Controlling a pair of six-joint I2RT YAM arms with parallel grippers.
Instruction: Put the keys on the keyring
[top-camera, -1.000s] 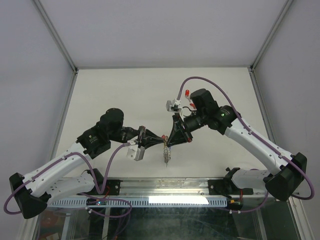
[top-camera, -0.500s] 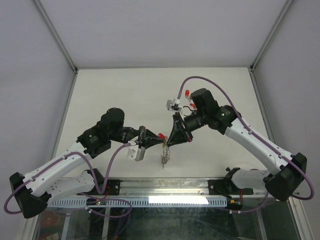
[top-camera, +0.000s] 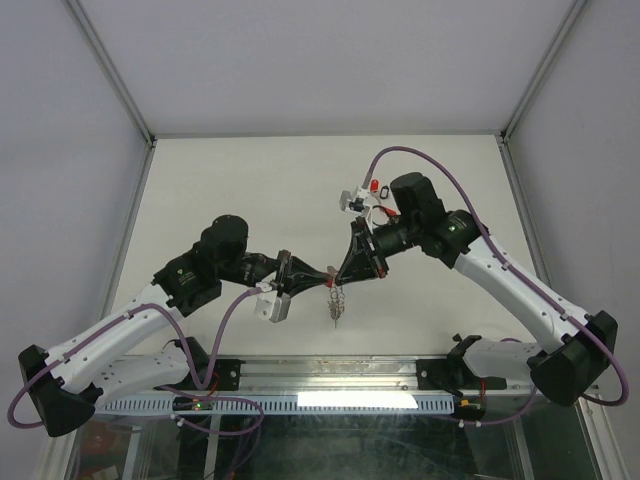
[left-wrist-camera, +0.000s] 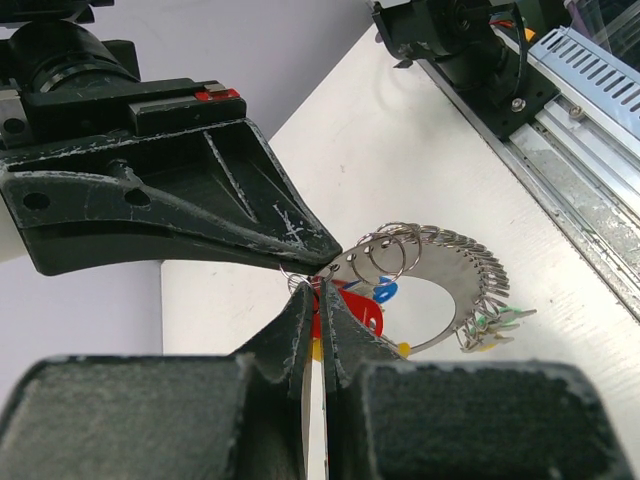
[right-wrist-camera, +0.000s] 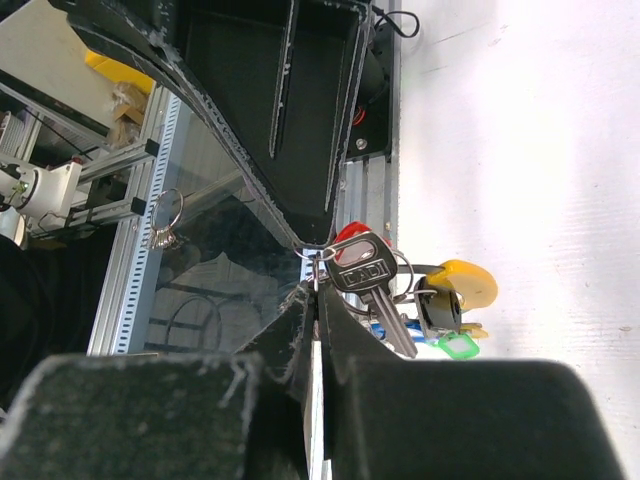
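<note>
Raised letters can be made out on the black plastic head of a key (right-wrist-camera: 366, 278), seen close up in the right wrist view. They are set in one line across the head and appear to read "DAD". One more character may follow, but it cannot be told for certain. The letters are the same black as the head, so they are picked out only by the light. In the overhead view and the left wrist view, no writing, number or brand can be read.
</note>
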